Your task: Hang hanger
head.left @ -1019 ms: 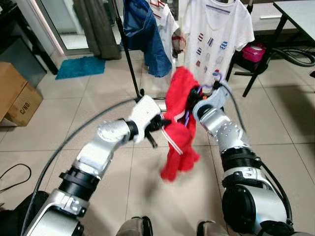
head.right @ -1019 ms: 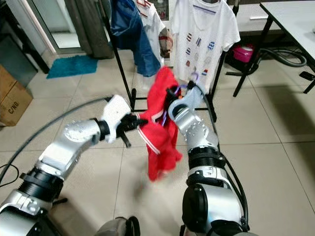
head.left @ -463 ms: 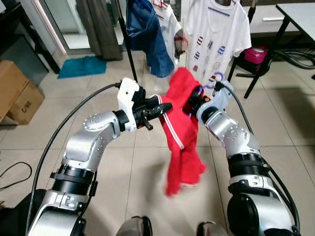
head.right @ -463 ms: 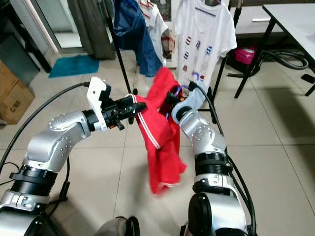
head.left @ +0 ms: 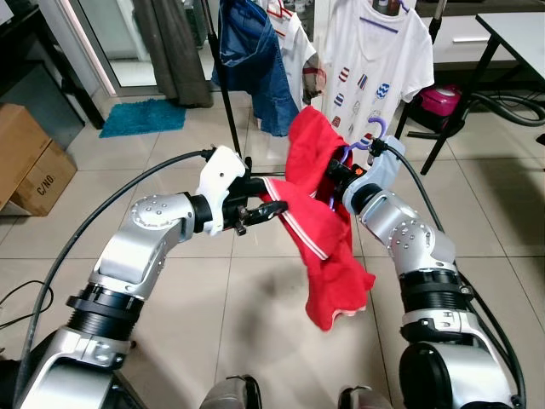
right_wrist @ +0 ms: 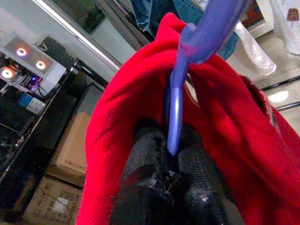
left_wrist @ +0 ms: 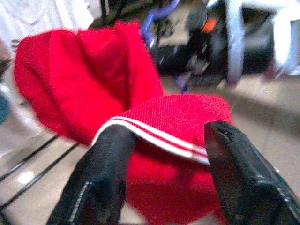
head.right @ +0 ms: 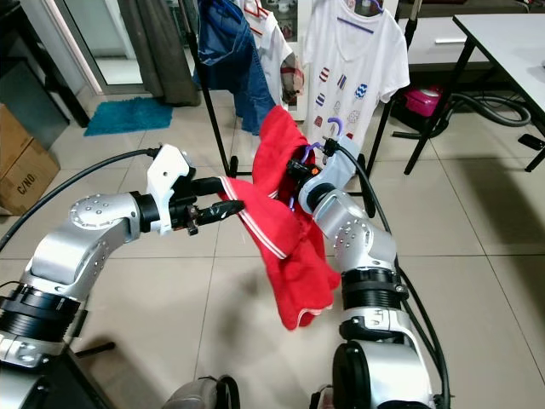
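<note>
1. The right gripper (right_wrist: pixel 171 157) is holding the hanger (right_wrist: pixel 187 61) by its purple stem: in the right wrist view the fingers (right_wrist: pixel 145 159) are pressing close together on it, with the hook curving up above them.
2. The hanger is sitting mid-scene, just near of the rack (head.left: pixel 223 94), wrapped in the red shirt (head.left: pixel 319 226). The eye views are showing only its hook (head.left: pixel 377 136) and part of its body below it poking out at the right of the cloth; the stem and the grip are hidden there by the shirt.
3. The shirt is draping over the right gripper and hanging down toward the floor (head.left: pixel 255 298), its lower end trailing near and right.
4. The left gripper (left_wrist: pixel 161 140) is reaching in from the left to the shirt's white-striped hem (left_wrist: pixel 154 136). In the left wrist view its fingers (left_wrist: pixel 108 168) are standing well apart with the hem stretched across between them; whether they are actually gripping it, I cannot tell.
5. In the left eye view the left gripper's tips are lying on the hem, and the cloth is running taut from there to the right gripper.
6. Far side: a white tee (head.left: pixel 375 60) and a blue garment (head.left: pixel 255 60) are hanging on the rack. Boxes (head.left: pixel 25 162) far left, a table (head.left: pixel 515 34) far right.
</note>
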Controlling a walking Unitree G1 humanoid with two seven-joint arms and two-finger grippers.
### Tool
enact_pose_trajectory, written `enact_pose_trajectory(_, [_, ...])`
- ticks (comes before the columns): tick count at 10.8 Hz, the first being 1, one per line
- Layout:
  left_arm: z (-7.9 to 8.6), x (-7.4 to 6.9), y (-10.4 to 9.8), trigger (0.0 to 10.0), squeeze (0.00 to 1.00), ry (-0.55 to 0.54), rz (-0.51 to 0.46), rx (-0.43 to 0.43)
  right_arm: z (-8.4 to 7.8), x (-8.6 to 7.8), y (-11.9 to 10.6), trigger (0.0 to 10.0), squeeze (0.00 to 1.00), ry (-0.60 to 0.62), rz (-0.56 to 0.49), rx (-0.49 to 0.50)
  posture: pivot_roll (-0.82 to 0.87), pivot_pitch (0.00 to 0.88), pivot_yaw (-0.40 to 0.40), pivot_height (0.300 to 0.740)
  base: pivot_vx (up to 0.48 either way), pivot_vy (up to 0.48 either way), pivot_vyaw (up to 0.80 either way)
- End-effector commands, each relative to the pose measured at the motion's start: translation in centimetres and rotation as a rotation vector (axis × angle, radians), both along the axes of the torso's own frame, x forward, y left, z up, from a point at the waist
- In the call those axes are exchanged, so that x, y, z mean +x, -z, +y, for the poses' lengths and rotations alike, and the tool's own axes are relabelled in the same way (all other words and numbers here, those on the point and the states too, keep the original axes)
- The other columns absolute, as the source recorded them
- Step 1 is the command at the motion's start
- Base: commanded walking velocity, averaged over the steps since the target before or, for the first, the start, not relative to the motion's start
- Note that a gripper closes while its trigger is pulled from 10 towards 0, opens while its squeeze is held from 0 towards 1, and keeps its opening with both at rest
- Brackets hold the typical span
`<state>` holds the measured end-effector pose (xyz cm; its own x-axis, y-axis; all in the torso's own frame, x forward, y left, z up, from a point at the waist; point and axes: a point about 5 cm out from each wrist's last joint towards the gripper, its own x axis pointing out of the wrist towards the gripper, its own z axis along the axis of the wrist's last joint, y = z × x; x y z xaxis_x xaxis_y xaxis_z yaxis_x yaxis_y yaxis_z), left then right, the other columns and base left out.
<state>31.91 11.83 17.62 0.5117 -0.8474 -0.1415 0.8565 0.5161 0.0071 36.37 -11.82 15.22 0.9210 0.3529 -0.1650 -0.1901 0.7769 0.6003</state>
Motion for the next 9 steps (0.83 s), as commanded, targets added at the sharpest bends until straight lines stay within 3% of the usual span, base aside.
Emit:
enact_pose_trajectory(1, [0.5, 0.2, -1.5, 10.0, 1.00, -0.015, 0.010, -0.144, 0.2, 0.0, -0.7, 10.0, 0.00, -0.021, -0.048, -0.011, -0.12, 0.026, 0.095, 0.740, 0.000, 0.000, 0.00])
enact_pose_trajectory(2, [0.6, 0.2, -2.0, 10.0, 1.00, -0.020, 0.027, -0.215, 0.0, 0.0, -0.8, 10.0, 0.00, -0.019, -0.053, -0.019, -0.12, 0.029, 0.094, 0.740, 0.000, 0.000, 0.00])
enact_pose_trajectory(3, [1.0, 0.6, -2.0, 10.0, 1.00, -0.063, 0.006, -0.202, -0.2, 0.0, -0.8, 10.0, 0.00, -0.012, -0.061, -0.028, -0.12, 0.030, 0.094, 0.740, 0.000, 0.000, 0.00])
enact_pose_trajectory(4, [1.6, 0.9, -1.1, 10.0, 1.00, -0.098, -0.114, 0.060, -0.4, 0.0, -0.8, 10.0, 0.00, -0.011, -0.071, -0.046, -0.11, 0.034, 0.093, 0.740, 0.000, 0.000, 0.00])
enact_pose_trajectory(5, [1.8, 0.8, -0.5, 10.0, 1.00, -0.064, -0.170, 0.196, -0.5, 0.1, -0.9, 10.0, 0.00, -0.017, -0.080, -0.062, -0.11, 0.035, 0.093, 0.740, 0.000, 0.000, 0.00])
enact_pose_trajectory(7, [2.8, 0.8, 0.6, 10.0, 1.00, -0.046, -0.150, 0.360, -0.8, 0.0, -1.0, 10.0, 0.00, -0.033, -0.105, -0.118, -0.11, 0.036, 0.095, 0.740, 0.000, 0.000, 0.00])
enact_pose_trajectory(8, [2.9, 0.8, 0.7, 10.0, 1.00, -0.051, -0.145, 0.341, -0.9, 0.0, -1.0, 10.0, 0.00, -0.032, -0.106, -0.119, -0.12, 0.037, 0.100, 0.740, 0.000, 0.000, 0.00])
enact_pose_trajectory(9, [3.4, 0.9, 0.4, 10.0, 1.00, -0.095, -0.147, 0.265, -1.2, -0.1, -1.2, 10.0, 0.00, -0.047, -0.126, -0.148, -0.12, 0.038, 0.102, 0.740, 0.000, 0.000, 0.00])
